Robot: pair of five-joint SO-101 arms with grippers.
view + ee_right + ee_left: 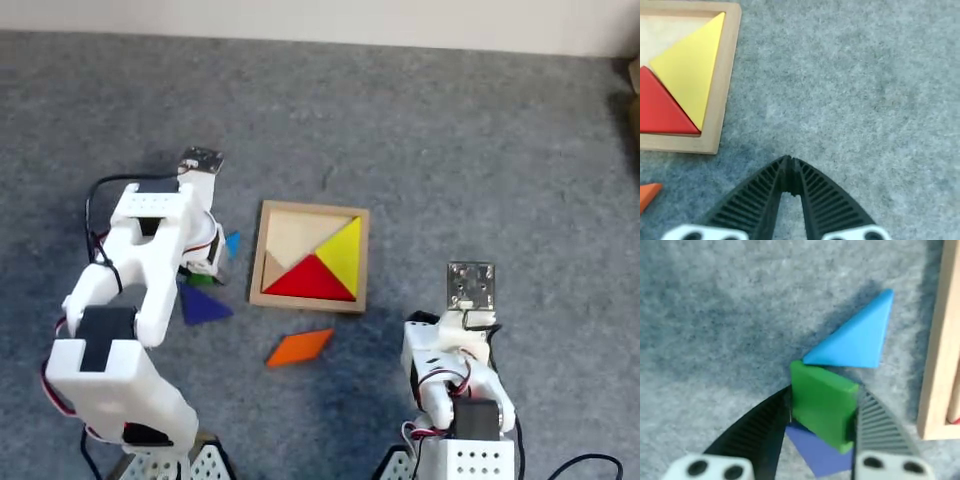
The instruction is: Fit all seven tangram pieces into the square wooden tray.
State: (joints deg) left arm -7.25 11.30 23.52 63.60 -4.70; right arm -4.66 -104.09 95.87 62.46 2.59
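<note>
Three triangles, yellow triangle (343, 252), red triangle (310, 279) and a small wood-coloured triangle, already lie in the square wooden tray (258, 272) at the centre of the high view, and the orange parallelogram (299, 347) sits on the grey carpet (450, 150) just below it. At the frame's left, the left arm (140, 290) covers the spot between the light blue triangle (232, 243) and the dark blue triangle (203, 305). Its wrist view shows what is hidden there: the left gripper (824, 392) clamps the green square (822, 412) on two opposite sides. The square overlaps the dark blue piece and touches a corner of the light blue one. The right gripper (789, 167), fingers pressed together, hangs over carpet near the tray's corner.
</note>
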